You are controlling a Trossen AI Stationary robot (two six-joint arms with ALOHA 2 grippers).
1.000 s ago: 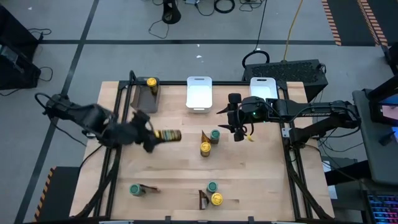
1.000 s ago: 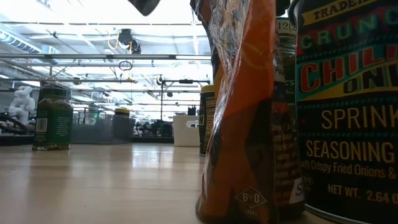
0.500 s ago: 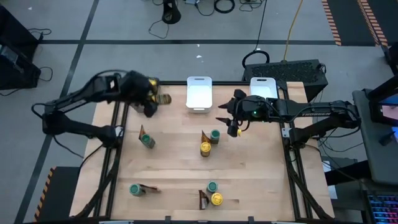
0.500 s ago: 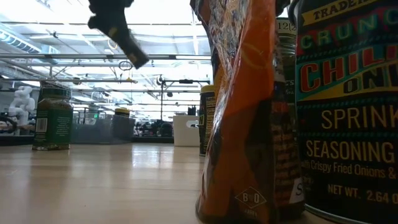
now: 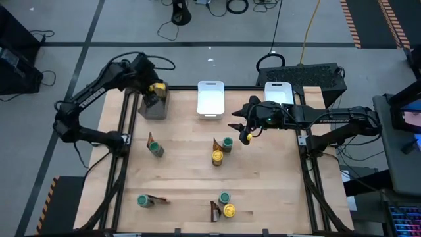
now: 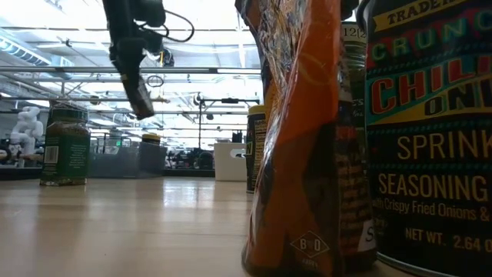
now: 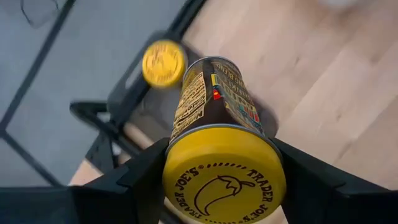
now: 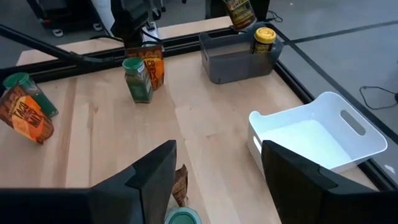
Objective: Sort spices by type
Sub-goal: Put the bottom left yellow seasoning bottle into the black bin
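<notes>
My left gripper (image 5: 152, 99) is over the dark tray (image 5: 158, 109) at the table's far left corner, shut on a yellow-lidded spice jar (image 7: 214, 106). Another yellow-lidded jar (image 7: 163, 62) stands in that tray. My right gripper (image 5: 245, 135) hovers open near the far right, above the table, with nothing between its fingers. Loose spices stand in groups on the table: a packet with a green-lidded jar (image 5: 155, 147), a yellow jar, packet and green jar (image 5: 220, 151), a green jar with a packet (image 5: 147, 200), and one more group (image 5: 223, 208). My left gripper pinches the jar at its lid end (image 7: 173, 163), one finger on either side. The fingers come from above, slanting steeply down, and lie along the jar. The jar hangs clear above the dark tray, tilted, its bottom pointing down and its lid up toward the wrist.
Two white trays (image 5: 210, 99) (image 5: 278, 93) stand at the far edge, right of the dark tray. In the low view a packet (image 6: 300, 138) and a jar (image 6: 430, 138) stand close in front of the camera. Bare wood lies between the groups.
My left gripper has swung from the table's left middle to the far left corner and sunk a little, carrying the jar. The jar has turned from lying level to pointing down over the dark tray. My right gripper has rolled in place.
</notes>
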